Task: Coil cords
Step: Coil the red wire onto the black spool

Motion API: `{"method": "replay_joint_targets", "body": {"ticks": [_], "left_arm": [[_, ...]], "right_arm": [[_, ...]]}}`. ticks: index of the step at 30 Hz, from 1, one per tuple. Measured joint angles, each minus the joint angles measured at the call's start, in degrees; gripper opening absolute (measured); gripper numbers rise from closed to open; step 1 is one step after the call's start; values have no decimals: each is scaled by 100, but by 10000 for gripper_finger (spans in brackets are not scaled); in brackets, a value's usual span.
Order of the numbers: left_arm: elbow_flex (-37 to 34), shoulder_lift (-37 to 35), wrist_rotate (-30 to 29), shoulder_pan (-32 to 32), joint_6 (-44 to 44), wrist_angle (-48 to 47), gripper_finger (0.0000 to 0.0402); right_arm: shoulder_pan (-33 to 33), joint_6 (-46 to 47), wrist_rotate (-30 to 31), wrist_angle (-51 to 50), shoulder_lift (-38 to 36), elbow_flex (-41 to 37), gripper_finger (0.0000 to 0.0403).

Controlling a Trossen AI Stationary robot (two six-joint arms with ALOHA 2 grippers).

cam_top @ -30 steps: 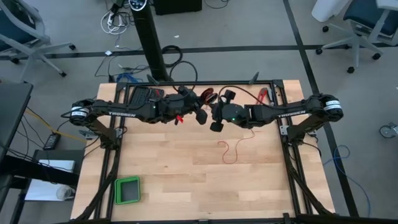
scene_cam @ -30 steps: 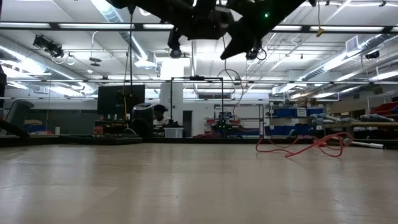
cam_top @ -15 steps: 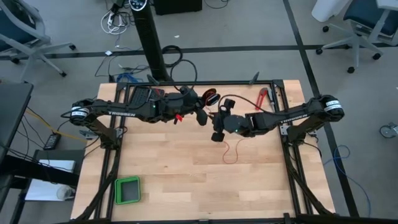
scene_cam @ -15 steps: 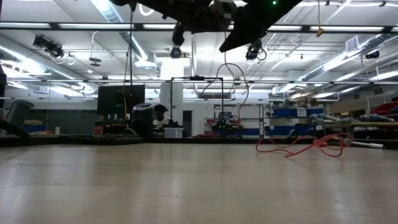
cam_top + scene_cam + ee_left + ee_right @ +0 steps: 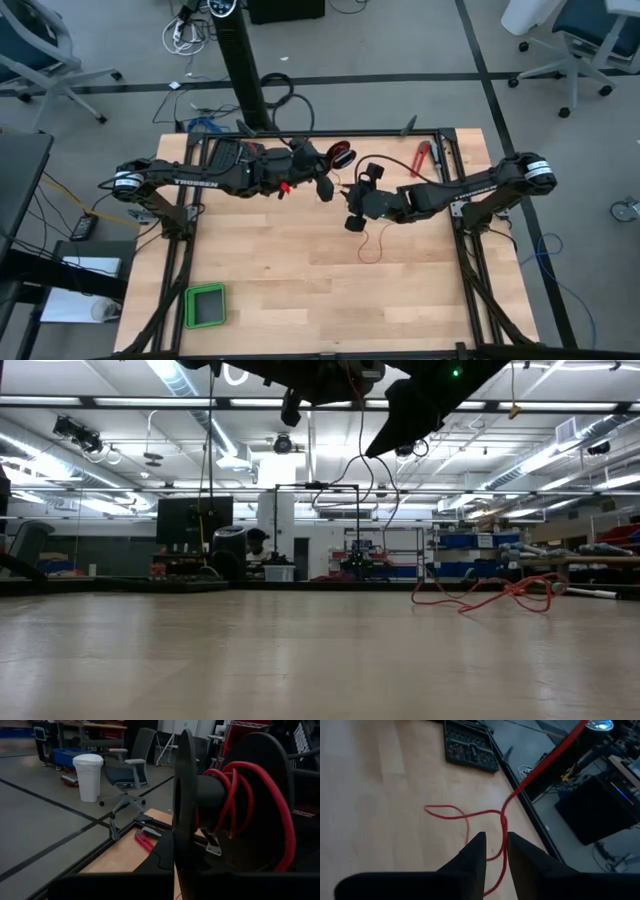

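Risking a slipped strand here: running the thin red cord (image 5: 465, 815) through such a narrow gap, and possibly losing it sideways out of the right end effector (image 5: 495, 840) if the line goes slack or gets pulled at an angle. Also risking a snarl, judging by the loose tail lying in crossing loops on the wooden surface (image 5: 280, 270), with a loop perhaps tightening into a knot under a quick pull. Possibly laying turns unevenly on the spool (image 5: 210, 810), or spilling them past its black flange, if tension drops. Hovering above the surface near its middle, showing the right end effector's fingers (image 5: 476, 851) parted only slightly, with the cord threading up between them toward the spool; not being able to tell whether pinching it or merely guiding it. Reaching in from the other side, bringing the left end effector (image 5: 322, 188) up beside the partly wound spool, well above the surface; not being able to tell its grip.
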Motion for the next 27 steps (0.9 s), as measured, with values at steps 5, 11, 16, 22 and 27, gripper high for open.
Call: {"method": "replay_joint_targets", "body": {"ticks": [5,11,16,22,27], "left_arm": [[0,0,15,-2,3,12,5],[-2,0,85,-4,85,-34,5],[-4,0,90,-7,124,-85,5],[-4,0,86,-7,142,-89,5],[-4,0,85,-7,147,-48,5]], "right_arm": [[-60,-3,-262,208,-38,-110,66],[-144,-257,-369,247,-59,-110,68],[-252,-455,-907,420,-62,-110,67],[-543,-464,-1377,598,-62,-110,69],[-691,-550,-1626,648,-62,-110,29]]}}
